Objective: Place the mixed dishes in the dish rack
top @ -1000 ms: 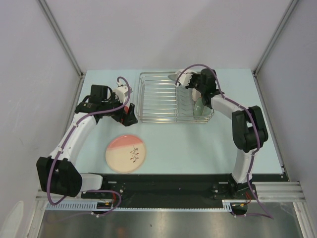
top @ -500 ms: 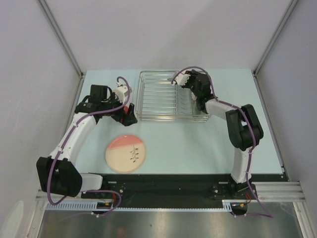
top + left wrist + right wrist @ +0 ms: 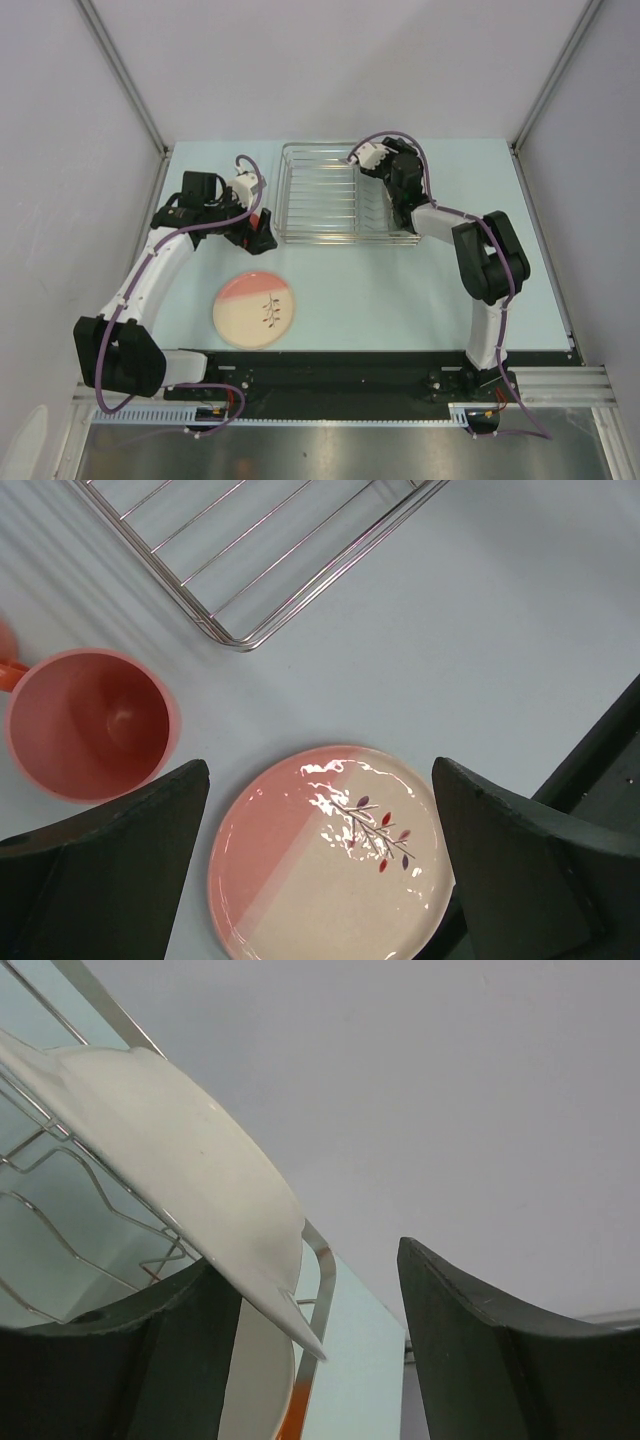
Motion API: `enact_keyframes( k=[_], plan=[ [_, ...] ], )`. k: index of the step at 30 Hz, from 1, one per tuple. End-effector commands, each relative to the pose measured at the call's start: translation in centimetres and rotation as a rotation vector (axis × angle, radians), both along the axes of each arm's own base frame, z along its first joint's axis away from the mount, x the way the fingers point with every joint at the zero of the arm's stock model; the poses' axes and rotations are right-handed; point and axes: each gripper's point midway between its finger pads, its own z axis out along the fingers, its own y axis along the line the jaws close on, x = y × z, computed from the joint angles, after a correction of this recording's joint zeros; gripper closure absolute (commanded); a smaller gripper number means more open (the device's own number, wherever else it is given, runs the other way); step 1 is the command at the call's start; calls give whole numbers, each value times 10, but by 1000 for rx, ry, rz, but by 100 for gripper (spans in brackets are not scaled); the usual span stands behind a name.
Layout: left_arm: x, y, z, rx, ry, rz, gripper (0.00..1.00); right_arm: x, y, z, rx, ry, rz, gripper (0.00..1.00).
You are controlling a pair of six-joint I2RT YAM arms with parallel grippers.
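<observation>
Over the far right end of the dish rack [image 3: 320,195], my right gripper [image 3: 372,160] is held high and points at the back wall. In its wrist view the right gripper [image 3: 310,1255] is open, and a large white plate [image 3: 170,1150] leans on the rack wires [image 3: 315,1290] with its rim close to the left finger. A small white-and-orange bowl [image 3: 265,1380] shows below that plate. My left gripper [image 3: 258,232] is open and empty above the table. Under it lie an orange cup [image 3: 88,720] and the cream-and-pink plate [image 3: 330,855] with the leaf sprig, also seen from above [image 3: 255,310].
The rack's near left corner [image 3: 235,640] lies just beyond the orange cup. Grey walls with metal posts [image 3: 125,75] close in the table on three sides. The black base rail [image 3: 330,365] runs along the near edge.
My right gripper has opened while the right arm swung left over the rack's right end and now covers the pale green bowl. The left arm has not moved.
</observation>
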Motion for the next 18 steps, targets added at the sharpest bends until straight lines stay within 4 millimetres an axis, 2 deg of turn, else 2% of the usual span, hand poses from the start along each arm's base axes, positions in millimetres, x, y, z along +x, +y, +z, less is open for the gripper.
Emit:
enact_keyframes(
  k=[1,8,13,18],
  plan=[
    [4,0,9,-8,-43,-10,0,-3,-12,65,140,-161,-46,32],
    [4,0,9,-12,-43,-11,0,-1,-24,85,209,-229,-79,26],
    [3,-2,9,-20,-35,-15,0,7,-31,103,283,-256,-120,26],
    [3,-2,9,-24,-34,-15,0,19,-38,98,341,-230,-203,23]
  ],
)
